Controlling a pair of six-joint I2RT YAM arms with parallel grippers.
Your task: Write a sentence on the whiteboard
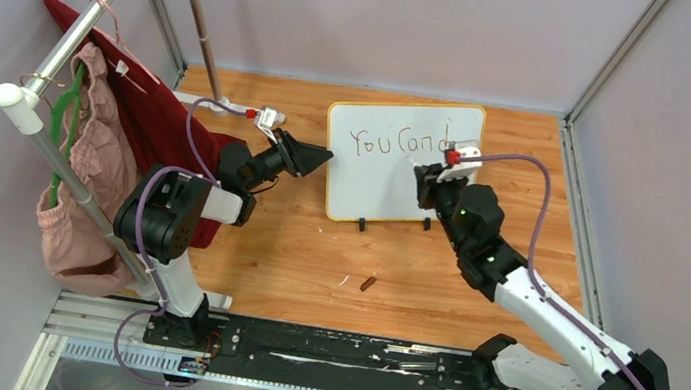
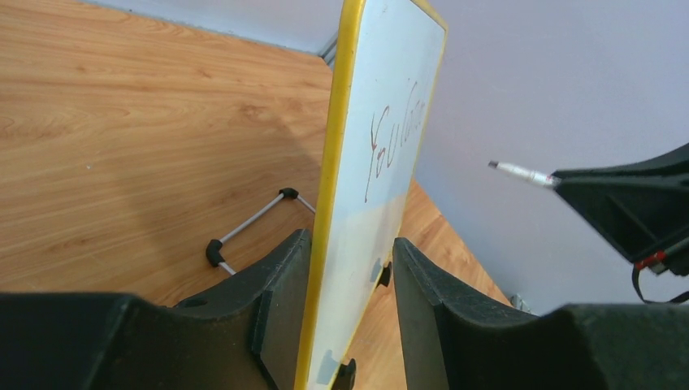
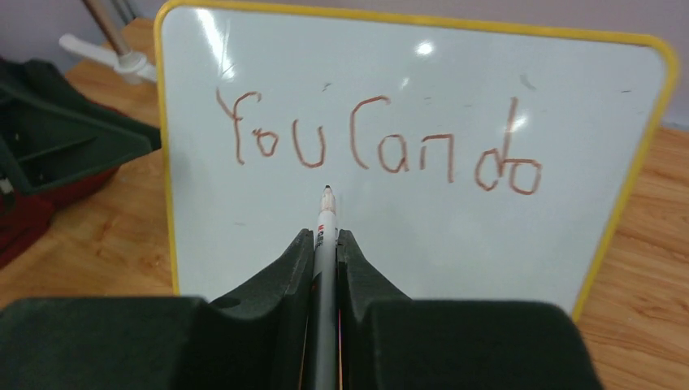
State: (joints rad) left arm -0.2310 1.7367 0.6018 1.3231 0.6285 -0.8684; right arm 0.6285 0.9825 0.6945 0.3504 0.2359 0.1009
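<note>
The whiteboard [image 1: 393,186] stands upright on the wooden table, yellow-rimmed, on small black feet. The sentence [image 1: 398,145] reads "You Can do" in one reddish-brown line [image 3: 382,146]. My right gripper [image 3: 325,237] is shut on a white marker [image 3: 326,223], whose tip is in the air, clear of the board's face [image 3: 422,244]. My left gripper [image 2: 351,241] straddles the board's left edge [image 2: 329,162]. One finger [image 2: 284,284] lies against the yellow rim; the other finger [image 2: 422,284] stands off the white face, so the jaws are open. From the left wrist I see the marker tip [image 2: 520,172].
A small dark marker cap [image 1: 368,283] lies on the table in front of the board. A clothes rail [image 1: 68,48] with a red cloth [image 1: 155,115] and a pink garment [image 1: 85,191] stands at the left. The board's wire stand [image 2: 252,223] juts out behind it.
</note>
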